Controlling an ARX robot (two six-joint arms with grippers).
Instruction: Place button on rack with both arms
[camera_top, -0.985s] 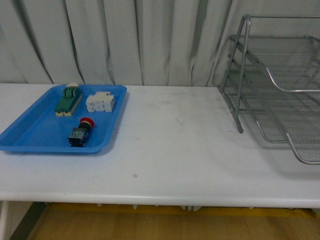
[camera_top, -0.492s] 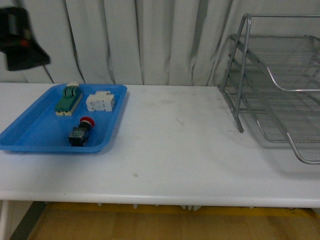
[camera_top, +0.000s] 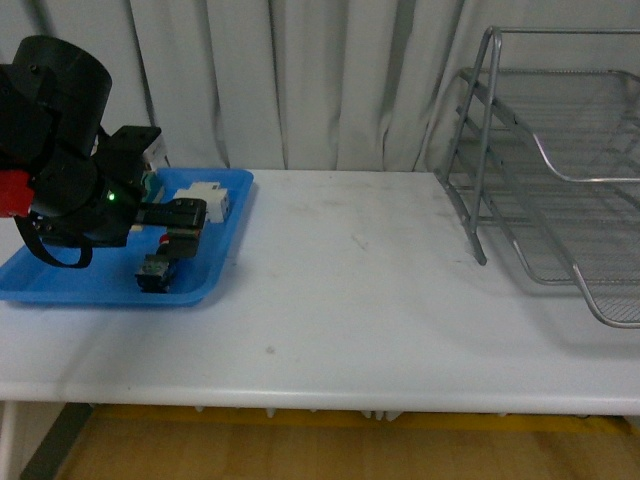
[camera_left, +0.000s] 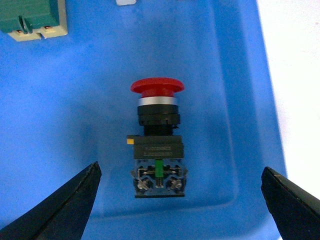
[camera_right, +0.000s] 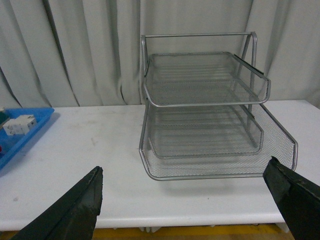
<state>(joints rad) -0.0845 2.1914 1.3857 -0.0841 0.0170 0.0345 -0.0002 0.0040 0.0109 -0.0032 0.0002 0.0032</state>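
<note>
- The left tool (camera_left: 180, 167) hangs over the blue tray (camera_left: 60, 110), jaws wide open and empty. The button (camera_left: 157, 135) lies on its side inside the tray, close to the near wall.
- Closing on the round red cap instead of the blocky body could squirt it out.
- A finger may catch the tray wall and drag the tray.
- The right tool (camera_right: 182, 170), also open, faces the rack (camera_right: 195, 35), well apart from the tray; a poor handover could drop the button on the worktop (camera_top: 350, 300).

no legible text; print on the button (camera_left: 156, 145) too blurred
</note>
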